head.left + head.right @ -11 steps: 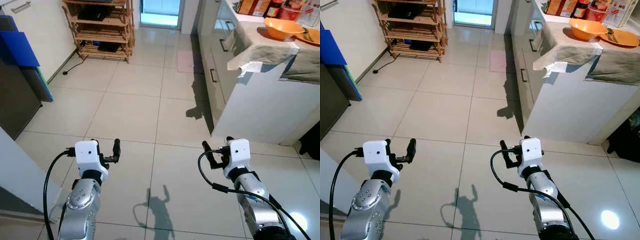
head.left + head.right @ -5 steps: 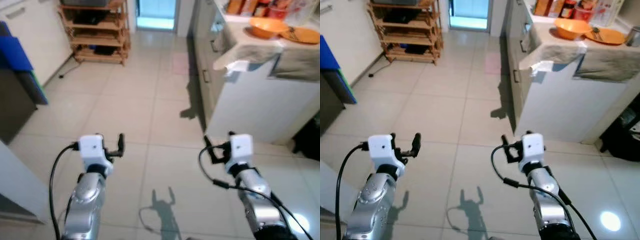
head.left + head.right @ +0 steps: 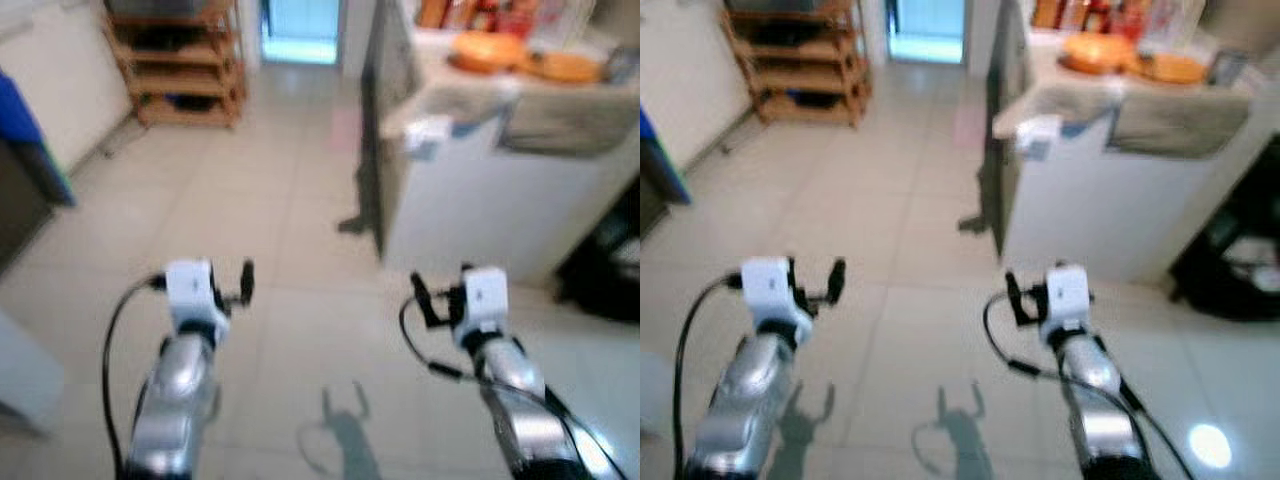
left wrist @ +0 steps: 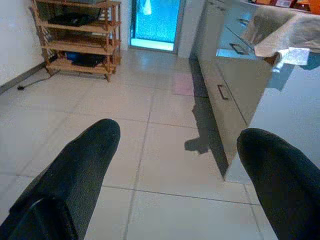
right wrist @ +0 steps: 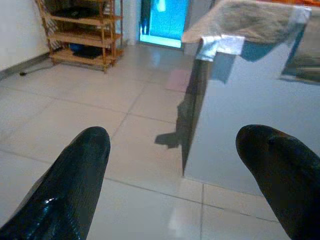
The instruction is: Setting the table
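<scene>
Head views, blurred, show two grippers raised over the tiled floor [image 3: 290, 200]. The left gripper [image 4: 175, 175] has its two fingers spread wide, holding and touching nothing; the right gripper [image 5: 175, 175] is spread just as wide and also empty. Far right, a white counter [image 3: 470, 210] draped with cloth [image 3: 560, 110] carries one orange bowl [image 3: 487, 50] and one orange plate [image 3: 565, 66]. A wooden shelf rack [image 3: 175, 60] stands far left.

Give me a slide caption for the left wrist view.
Open left gripper held above the tiled floor, facing a wooden shelf and white counter.
</scene>
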`<state>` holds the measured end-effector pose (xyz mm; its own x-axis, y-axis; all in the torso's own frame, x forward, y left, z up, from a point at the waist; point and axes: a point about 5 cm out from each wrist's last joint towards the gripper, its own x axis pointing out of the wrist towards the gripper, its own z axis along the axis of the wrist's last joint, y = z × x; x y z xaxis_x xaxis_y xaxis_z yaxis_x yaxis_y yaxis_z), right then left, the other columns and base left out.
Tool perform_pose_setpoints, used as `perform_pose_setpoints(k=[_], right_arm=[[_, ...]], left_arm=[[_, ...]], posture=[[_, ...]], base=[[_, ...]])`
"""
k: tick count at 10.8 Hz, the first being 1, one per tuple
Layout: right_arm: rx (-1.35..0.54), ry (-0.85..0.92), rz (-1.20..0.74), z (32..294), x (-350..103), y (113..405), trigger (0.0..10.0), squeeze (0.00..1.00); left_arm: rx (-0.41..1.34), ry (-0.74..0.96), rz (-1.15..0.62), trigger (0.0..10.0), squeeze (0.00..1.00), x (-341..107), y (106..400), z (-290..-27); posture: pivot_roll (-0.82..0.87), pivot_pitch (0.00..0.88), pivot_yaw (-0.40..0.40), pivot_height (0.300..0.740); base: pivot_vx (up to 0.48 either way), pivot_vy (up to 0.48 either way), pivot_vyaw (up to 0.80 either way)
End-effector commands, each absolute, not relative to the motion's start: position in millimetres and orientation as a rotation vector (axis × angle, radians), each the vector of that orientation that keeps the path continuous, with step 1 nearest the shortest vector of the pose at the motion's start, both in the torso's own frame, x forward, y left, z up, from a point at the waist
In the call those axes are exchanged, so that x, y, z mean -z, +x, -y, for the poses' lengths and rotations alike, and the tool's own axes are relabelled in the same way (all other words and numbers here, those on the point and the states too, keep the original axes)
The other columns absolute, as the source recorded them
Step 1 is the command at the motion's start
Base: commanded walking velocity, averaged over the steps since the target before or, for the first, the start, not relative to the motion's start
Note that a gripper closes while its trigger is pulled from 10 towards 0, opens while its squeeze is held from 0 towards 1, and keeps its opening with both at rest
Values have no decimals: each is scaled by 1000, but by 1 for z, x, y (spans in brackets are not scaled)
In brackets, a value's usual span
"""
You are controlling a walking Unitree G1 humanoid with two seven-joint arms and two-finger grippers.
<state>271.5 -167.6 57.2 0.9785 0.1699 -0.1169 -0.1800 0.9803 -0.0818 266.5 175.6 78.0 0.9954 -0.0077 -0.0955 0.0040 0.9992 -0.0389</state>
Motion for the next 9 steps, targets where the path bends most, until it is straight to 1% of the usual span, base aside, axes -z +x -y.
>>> perform_pose_setpoints(k=[1,7,9], right_arm=[[-191,-105,-93,164,-63,276,10000,0],[-197,-111,-108,162,-62,279,10000,0],[-202,-114,-111,162,-61,280,10000,0]], left_arm=[[-3,-38,-98,10000,0,-79,268,-176],[-10,-25,-101,10000,0,-79,271,-175],[-6,-15,-104,10000,0,-78,272,-174]], posture=[[-39,0,14,740],[-35,0,12,740],[-35,0,12,740]], base=[[0,-431,0],[0,-434,0],[0,0,0]])
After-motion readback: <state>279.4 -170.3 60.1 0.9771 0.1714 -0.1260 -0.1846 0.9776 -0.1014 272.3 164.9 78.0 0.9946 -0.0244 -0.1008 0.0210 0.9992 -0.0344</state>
